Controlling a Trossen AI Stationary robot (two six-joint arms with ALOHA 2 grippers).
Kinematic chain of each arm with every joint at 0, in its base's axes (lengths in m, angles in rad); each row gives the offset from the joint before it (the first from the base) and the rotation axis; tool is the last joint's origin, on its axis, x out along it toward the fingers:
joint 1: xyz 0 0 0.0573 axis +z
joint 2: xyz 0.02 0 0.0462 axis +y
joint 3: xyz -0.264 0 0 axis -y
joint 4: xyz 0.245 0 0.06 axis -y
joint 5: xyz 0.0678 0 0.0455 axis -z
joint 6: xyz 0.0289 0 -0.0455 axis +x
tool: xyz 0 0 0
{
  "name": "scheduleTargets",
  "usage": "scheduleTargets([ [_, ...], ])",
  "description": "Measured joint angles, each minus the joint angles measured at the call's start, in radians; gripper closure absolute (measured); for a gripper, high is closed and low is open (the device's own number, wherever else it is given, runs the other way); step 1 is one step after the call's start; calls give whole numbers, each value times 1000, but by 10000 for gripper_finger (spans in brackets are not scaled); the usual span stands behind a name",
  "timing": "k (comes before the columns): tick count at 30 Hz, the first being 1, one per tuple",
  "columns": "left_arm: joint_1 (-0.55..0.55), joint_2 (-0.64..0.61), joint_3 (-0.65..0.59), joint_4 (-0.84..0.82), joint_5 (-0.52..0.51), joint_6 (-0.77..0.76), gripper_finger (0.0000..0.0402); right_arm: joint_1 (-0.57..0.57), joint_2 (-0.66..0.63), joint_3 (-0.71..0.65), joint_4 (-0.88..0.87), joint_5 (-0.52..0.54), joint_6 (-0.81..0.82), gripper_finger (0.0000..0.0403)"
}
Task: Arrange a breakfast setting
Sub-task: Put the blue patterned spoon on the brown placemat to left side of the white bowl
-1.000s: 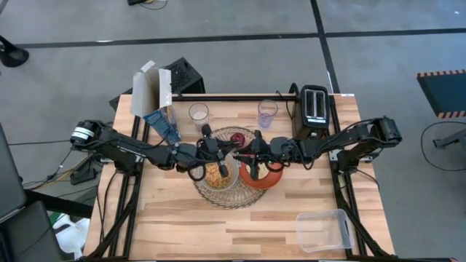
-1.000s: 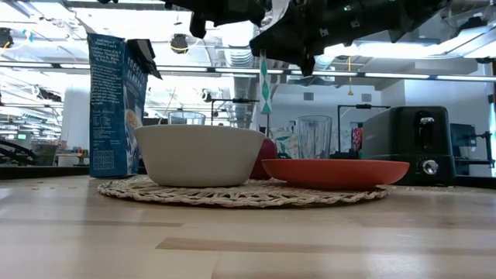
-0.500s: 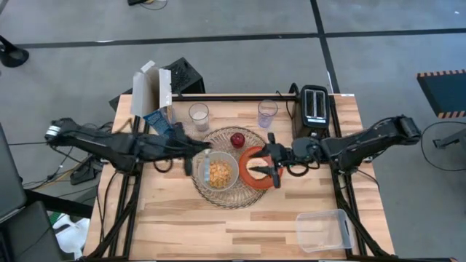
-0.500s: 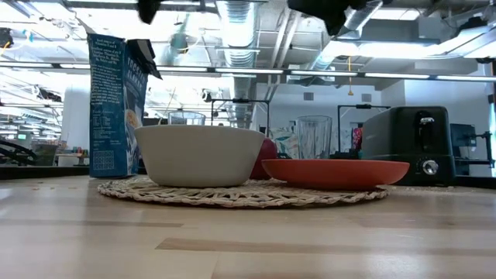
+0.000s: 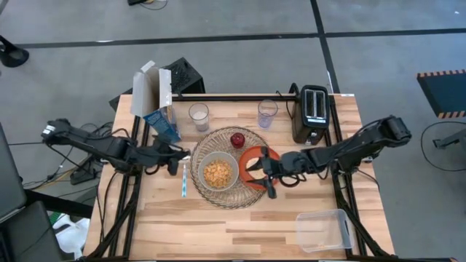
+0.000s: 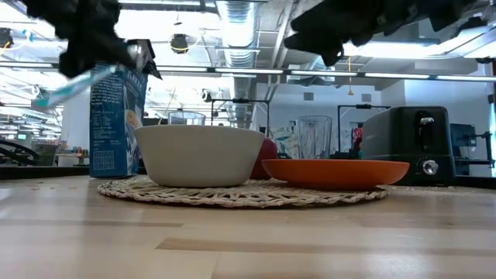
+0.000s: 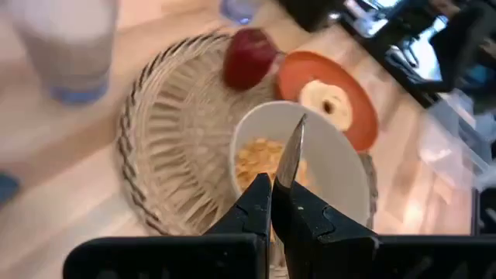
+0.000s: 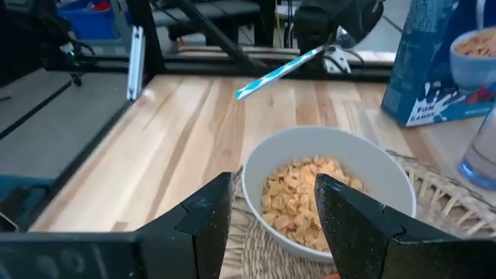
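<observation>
A round woven mat lies mid-table. On it stand a pale bowl holding cereal, a red apple and an orange plate. A bagel lies on the plate. My left gripper hangs left of the mat, shut on a spoon; the spoon also shows in the right wrist view. My right gripper is open and empty above the plate, its fingers facing the bowl. My left gripper pinches one end of the spoon between its two shut fingers. The rest sticks out sideways, across the fingers. The spoon is lifted clear of the table and slants down toward its free end.
A blue-and-white cereal box stands at the far left and a black toaster at the far right. Two glasses stand behind the mat. A clear plastic container lies near the front right corner.
My left gripper has gone from above the bowl toward the table's left edge, carrying the spoon off the mat. My right gripper has moved a little toward the table's front, over the plate.
</observation>
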Motion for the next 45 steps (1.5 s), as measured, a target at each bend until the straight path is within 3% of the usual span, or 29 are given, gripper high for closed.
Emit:
scheduleTargets([
  [8, 128, 17, -185, 183, 138, -68, 401, -5, 61, 1, 30, 0, 0, 191],
  [16, 296, 40, -267, 317, 264, -21, 401, -5, 74, 1, 31, 0, 0, 191],
  [27, 469, 187, -274, 439, 441, 78, 401, -5, 74, 1, 30, 0, 0, 191],
  [37, 568, 351, -274, 585, 551, 140, 401, -4, 74, 1, 26, 0, 9, 191],
  [45, 613, 425, -273, 610, 600, 135, 401, -2, 74, 1, 26, 0, 11, 191],
])
